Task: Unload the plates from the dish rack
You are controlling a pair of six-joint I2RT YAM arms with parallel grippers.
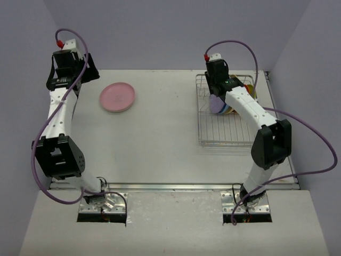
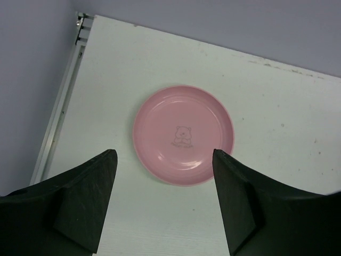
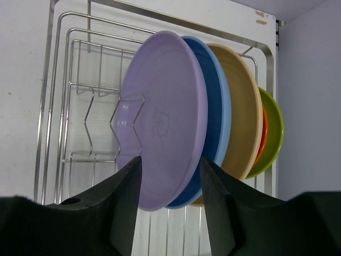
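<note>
Black fingers [image 3: 125, 208] of my right pincer [image 3: 170, 162] fill the bottom of the wrist view, one on each side of the lower rim of a round, shallow lavender plate [image 3: 165, 106]. Gap: partway, neither wide nor shut. Whether the pads press the plate: cannot tell.

The lavender plate stands on edge at the front of a row in the rectangular silver wire dish rack [image 1: 224, 133], on the right side of the white table [image 1: 170, 133]. Behind it, close together and in order: round blue plate [image 3: 218, 112], tan plate [image 3: 245, 117], a sliver of orange plate [image 3: 261, 141], lime green plate [image 3: 273, 133].

My left pincer [image 2: 163, 154] hangs above the table's far left part, jaws wide, nothing between them. A round pink plate [image 2: 183, 134] lies flat on the table beneath it, clear of the fingertips. A small bear drawing marks its centre.
</note>
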